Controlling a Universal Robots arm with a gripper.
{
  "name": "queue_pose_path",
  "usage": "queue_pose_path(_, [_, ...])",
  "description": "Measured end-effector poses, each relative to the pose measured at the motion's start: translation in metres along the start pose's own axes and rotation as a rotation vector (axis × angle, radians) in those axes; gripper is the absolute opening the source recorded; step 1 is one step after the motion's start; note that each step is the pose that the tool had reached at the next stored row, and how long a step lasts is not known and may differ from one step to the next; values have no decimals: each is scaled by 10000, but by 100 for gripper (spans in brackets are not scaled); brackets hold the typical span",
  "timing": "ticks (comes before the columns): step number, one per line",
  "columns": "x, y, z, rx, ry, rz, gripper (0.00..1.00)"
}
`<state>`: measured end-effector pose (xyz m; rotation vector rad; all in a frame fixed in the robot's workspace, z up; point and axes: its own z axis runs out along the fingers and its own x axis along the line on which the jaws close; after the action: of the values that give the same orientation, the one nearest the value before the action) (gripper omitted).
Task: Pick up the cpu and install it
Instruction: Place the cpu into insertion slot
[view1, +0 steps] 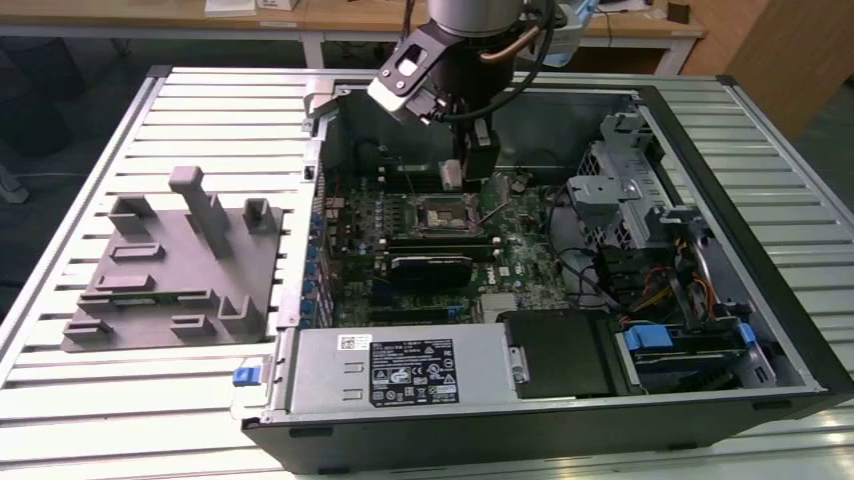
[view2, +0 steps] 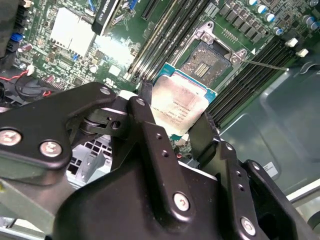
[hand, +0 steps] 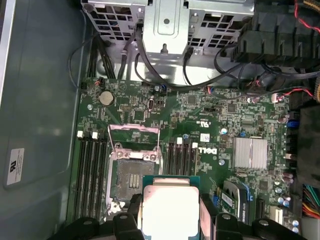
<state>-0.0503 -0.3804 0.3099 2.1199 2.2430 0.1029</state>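
You've got the claw clamped on the cpu by 2 opposite edges, held over the mobo near the open socket inside the PC case, grey tray on tabletop at exterior view's left.

1. We are recording the exterior view looking down at a slant, from well back, taking in the whole open computer case on the slatted table.
2. The second wrist view is looking obliquely past the gripper, very close over the motherboard.
3. The first wrist view is facing straight down on that board, from farther off.
4. We are noting all three sharing the socket; both wrist views are sharing the cpu.
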Motion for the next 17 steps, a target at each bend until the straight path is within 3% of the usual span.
queue_pose_path(8, [22, -8, 115, 32, 6, -42, 54])
queue_pose_path(17, [23, -10, 135, 31, 9, -45, 54])
